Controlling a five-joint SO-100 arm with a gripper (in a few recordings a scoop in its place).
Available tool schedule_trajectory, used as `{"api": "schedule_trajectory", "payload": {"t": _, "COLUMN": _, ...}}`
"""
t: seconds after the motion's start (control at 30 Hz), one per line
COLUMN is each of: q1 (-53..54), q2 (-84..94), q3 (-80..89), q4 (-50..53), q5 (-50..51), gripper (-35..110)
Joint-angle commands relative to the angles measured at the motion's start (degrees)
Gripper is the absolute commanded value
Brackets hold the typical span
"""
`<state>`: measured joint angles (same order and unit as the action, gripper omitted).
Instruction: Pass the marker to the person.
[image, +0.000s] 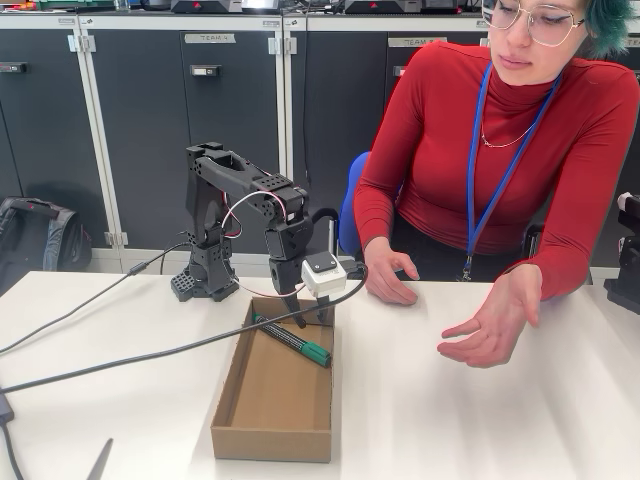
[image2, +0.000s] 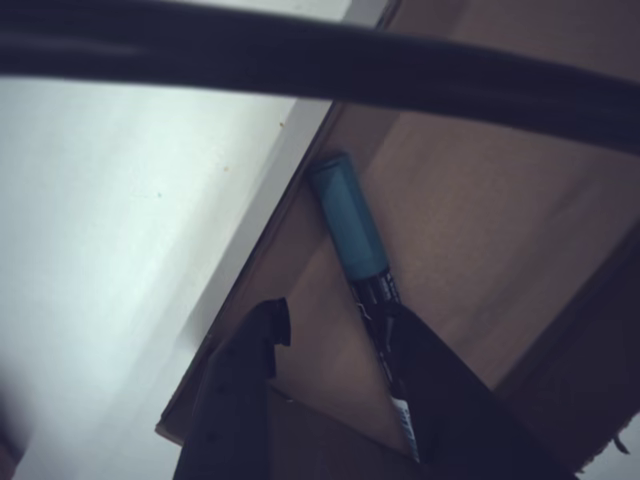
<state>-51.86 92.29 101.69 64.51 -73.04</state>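
The marker lies in an open cardboard box, its green cap pointing toward the near right. In the wrist view the marker rests at an angle to the box wall, and its black barrel runs down beside the right finger. My gripper hangs open just above the marker's far end, with the fingertips reaching into the box. A narrow gap shows between the fingers of the gripper. The person sits behind the table, one hand held out palm up to the right of the box.
A black cable runs from the left across the box to my wrist, and it crosses the top of the wrist view as the cable. The person's other hand rests on the table behind the box. Grey cabinets stand behind.
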Motion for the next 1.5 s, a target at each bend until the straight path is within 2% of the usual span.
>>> {"api": "schedule_trajectory", "payload": {"t": 0.0, "q1": -0.26, "q2": 0.70, "q3": 0.26, "q4": -0.44, "q5": -2.81, "gripper": 18}}
{"api": "schedule_trajectory", "payload": {"t": 0.2, "q1": -0.53, "q2": 0.88, "q3": 0.62, "q4": 3.87, "q5": -10.55, "gripper": 18}}
{"api": "schedule_trajectory", "payload": {"t": 0.3, "q1": -1.05, "q2": 0.97, "q3": -0.26, "q4": 8.26, "q5": -12.22, "gripper": 18}}
{"api": "schedule_trajectory", "payload": {"t": 0.53, "q1": 1.41, "q2": -0.09, "q3": 0.70, "q4": 10.46, "q5": -16.08, "gripper": 19}}
{"api": "schedule_trajectory", "payload": {"t": 0.83, "q1": 5.63, "q2": -3.25, "q3": 1.23, "q4": 7.12, "q5": -17.23, "gripper": 20}}
{"api": "schedule_trajectory", "payload": {"t": 1.17, "q1": 11.34, "q2": -3.16, "q3": 6.59, "q4": -1.85, "q5": -20.39, "gripper": 22}}
{"api": "schedule_trajectory", "payload": {"t": 1.27, "q1": 11.78, "q2": -2.99, "q3": 8.96, "q4": -7.91, "q5": -21.36, "gripper": 22}}
{"api": "schedule_trajectory", "payload": {"t": 1.47, "q1": 13.18, "q2": -3.25, "q3": 9.32, "q4": -10.28, "q5": -22.50, "gripper": 22}}
